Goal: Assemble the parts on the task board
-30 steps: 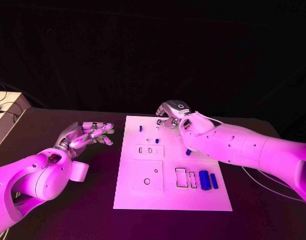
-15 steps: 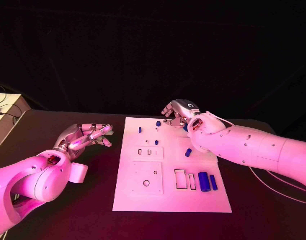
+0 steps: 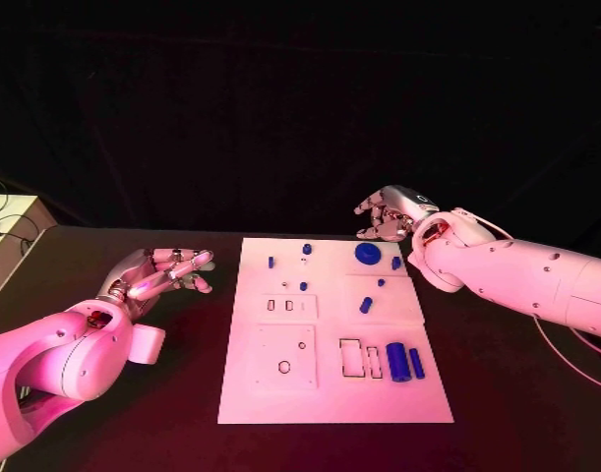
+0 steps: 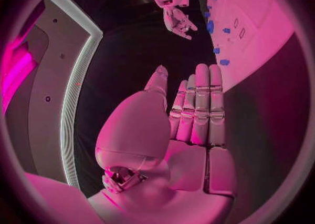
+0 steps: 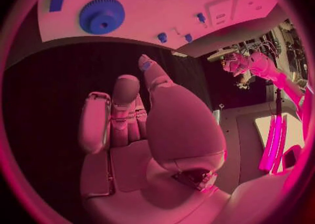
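Left hand [image 3: 158,272], lower left, hovers over the table [image 3: 172,393] empty, fingers loosely apart. One task board [image 3: 331,393] lies centre, carrying two long blue cylinders [image 3: 406,361] and one gear [image 3: 368,253]. Right hand [image 3: 392,213], upper right, hangs empty, fingers spread.

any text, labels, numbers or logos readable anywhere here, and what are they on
None can be read.
Task board: no print shows; its dark outlines are cut-outs, not letters.
Blue gear: no marking visible.
Right hand: a small dark round mark on its back, too small to read.
Left hand: no lettering visible.
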Robot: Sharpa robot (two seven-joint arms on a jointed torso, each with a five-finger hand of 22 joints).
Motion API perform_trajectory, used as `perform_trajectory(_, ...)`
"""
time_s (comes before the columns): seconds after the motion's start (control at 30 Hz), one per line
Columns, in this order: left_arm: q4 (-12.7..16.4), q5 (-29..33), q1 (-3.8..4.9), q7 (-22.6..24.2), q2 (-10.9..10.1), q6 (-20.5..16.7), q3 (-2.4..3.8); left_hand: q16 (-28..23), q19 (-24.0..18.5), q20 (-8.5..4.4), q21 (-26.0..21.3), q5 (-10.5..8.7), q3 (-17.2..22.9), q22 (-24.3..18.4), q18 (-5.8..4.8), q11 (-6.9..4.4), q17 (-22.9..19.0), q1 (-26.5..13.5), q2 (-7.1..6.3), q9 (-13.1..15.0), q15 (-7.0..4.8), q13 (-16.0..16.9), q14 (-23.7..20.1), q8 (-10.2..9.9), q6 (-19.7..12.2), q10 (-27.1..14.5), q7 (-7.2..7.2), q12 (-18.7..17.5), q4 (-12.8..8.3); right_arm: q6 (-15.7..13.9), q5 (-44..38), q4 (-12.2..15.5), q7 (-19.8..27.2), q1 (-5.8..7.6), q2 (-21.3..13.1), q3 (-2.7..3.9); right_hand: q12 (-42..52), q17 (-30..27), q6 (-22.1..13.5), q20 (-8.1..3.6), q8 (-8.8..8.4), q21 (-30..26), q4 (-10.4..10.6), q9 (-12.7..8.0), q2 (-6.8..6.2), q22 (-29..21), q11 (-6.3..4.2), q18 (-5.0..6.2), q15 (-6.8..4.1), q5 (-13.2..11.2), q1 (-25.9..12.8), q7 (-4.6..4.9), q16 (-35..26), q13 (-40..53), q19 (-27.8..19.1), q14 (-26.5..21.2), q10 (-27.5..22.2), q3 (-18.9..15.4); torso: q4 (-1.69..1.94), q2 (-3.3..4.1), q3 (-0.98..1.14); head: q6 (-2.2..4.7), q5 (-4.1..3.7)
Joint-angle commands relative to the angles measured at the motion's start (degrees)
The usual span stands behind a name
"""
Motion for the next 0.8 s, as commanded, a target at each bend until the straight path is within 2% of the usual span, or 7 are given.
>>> perform_trajectory(0.03, 0.06, -0.4, -0.04, 1.05, 0.14, 1.49, 0.04, -0.33, 0.0, 0.13, 0.27, -0.24, 0.1, -0.05, 0.76, -0.09, -0.09, -0.04, 0.01, 0.06, 0.18, 0.0, -0.03, 0.22, -0.24, -0.28, -0.05, 0.26, 0.12, 7.07, -1.84, -0.54, -1.38, 0.09, -0.33, 0.03, 5.26, 2.89, 0.38, 0.6, -0.12, 0.06, 0.45, 0.07, -0.31, 7.4, -0.03, -0.36, 0.66, 0.0, -0.96, 0.18, 2.95, 5.73, 4.64, -0.61, 1.49, 0.09, -0.12, 0.09, 0.21, -0.1, -0.12)
perform_trajectory(0.1, 0.1, -0.55, -0.09, 1.05, 0.16, 1.61, 0.04, -0.33, 0.0, 0.13, 0.27, -0.24, 0.1, -0.05, 0.76, -0.09, -0.09, -0.04, 0.01, 0.06, 0.18, 0.0, -0.03, 0.22, -0.24, -0.28, -0.05, 0.26, 0.12, 8.74, -2.59, -0.82, -2.22, 0.13, -0.57, 0.03, 9.36, 5.85, 0.31, 0.89, -0.13, 1.16, 1.06, 0.09, -0.77, 8.0, 0.16, -0.53, 0.96, 0.1, -1.19, 0.24, 4.72, 10.26, 4.75, -1.36, 3.41, 0.51, -0.08, 0.08, 0.09, -0.09, -0.17)
perform_trajectory(0.17, 0.13, -0.62, -0.12, 1.04, 0.16, 1.67, 0.04, -0.33, 0.0, 0.13, 0.27, -0.24, 0.1, -0.05, 0.76, -0.09, -0.09, -0.04, 0.01, 0.06, 0.18, 0.0, -0.03, 0.22, -0.24, -0.28, -0.05, 0.26, 0.12, 9.8, -3.0, -1.08, -2.79, 0.15, -0.64, 0.03, 11.39, 9.05, 0.29, 1.12, -0.15, 2.92, 1.61, 0.13, -1.32, 8.91, 0.28, -0.93, 1.2, 0.3, -1.51, 0.23, 6.15, 12.61, 4.87, -1.54, 4.57, 0.64, -0.14, 0.12, 0.1, -0.17, -0.19)
perform_trajectory(0.27, 0.18, -0.7, -0.17, 1.04, 0.18, 1.75, 0.04, -0.33, 0.0, 0.13, 0.27, -0.24, 0.1, -0.05, 0.76, -0.09, -0.09, -0.04, 0.01, 0.06, 0.18, 0.0, -0.03, 0.22, -0.24, -0.28, -0.05, 0.26, 0.12, 11.47, -3.62, -1.83, -3.84, 0.16, -0.49, 0.01, 14.53, 18.89, 0.34, 1.46, -0.16, 5.23, 2.31, 0.19, -2.24, 10.18, 0.48, -1.43, 1.57, 2.82, -2.69, 0.24, 10.07, 15.99, 5.0, -1.33, 6.44, 0.92, -0.09, 0.15, 0.01, -0.35, -0.36)
perform_trajectory(0.33, 0.21, -0.74, -0.2, 1.03, 0.2, 1.78, 0.04, -0.33, 0.0, 0.13, 0.27, -0.24, 0.1, -0.05, 0.76, -0.09, -0.09, -0.04, 0.01, 0.06, 0.18, 0.0, -0.03, 0.22, -0.24, -0.28, -0.05, 0.26, 0.12, 12.38, -4.01, -2.33, -4.47, 0.12, -0.33, -0.02, 15.11, 22.19, 0.41, 1.54, -0.16, 5.82, 2.51, 0.23, -2.44, 10.64, 0.55, -1.62, 1.65, 2.96, -3.14, 0.25, 10.06, 17.14, 5.05, -1.1, 6.97, 1.15, -0.05, 0.15, 0.02, -0.53, -0.4)
perform_trajectory(0.5, 0.3, -0.79, -0.27, 0.99, 0.22, 1.83, 0.04, -0.33, 0.0, 0.13, 0.27, -0.24, 0.1, -0.05, 0.76, -0.09, -0.09, -0.04, 0.01, 0.06, 0.18, 0.0, -0.03, 0.22, -0.24, -0.28, -0.05, 0.26, 0.12, 13.81, -4.59, -2.95, -5.47, -0.03, -0.17, -0.07, 15.28, 24.16, 0.43, 1.54, -0.15, 5.77, 2.85, 0.27, -2.61, 10.81, 0.54, -1.63, 1.65, 2.87, -3.24, 0.22, 9.5, 17.78, 5.07, -0.82, 7.37, 1.11, 0.01, 0.12, -0.02, -0.88, -0.55)
perform_trajectory(0.8, 0.18, -0.83, -0.42, 0.96, 0.36, 1.86, 0.04, -0.33, 0.0, 0.13, 0.27, -0.24, 0.1, -0.05, 0.76, -0.09, -0.09, -0.04, 0.01, 0.06, 0.18, 0.0, -0.03, 0.22, -0.24, -0.28, -0.05, 0.26, 0.12, 13.56, -4.94, -3.58, -6.27, -0.2, 0.22, -0.1, 16.63, 26.01, 0.19, 1.53, -0.17, 6.0, 3.3, 0.26, -2.68, 11.12, 0.59, -1.72, 1.68, 2.68, -3.22, 0.28, 8.8, 19.29, 5.11, -0.39, 8.48, 1.17, -0.01, 0.0, -0.08, -1.16, -0.87)
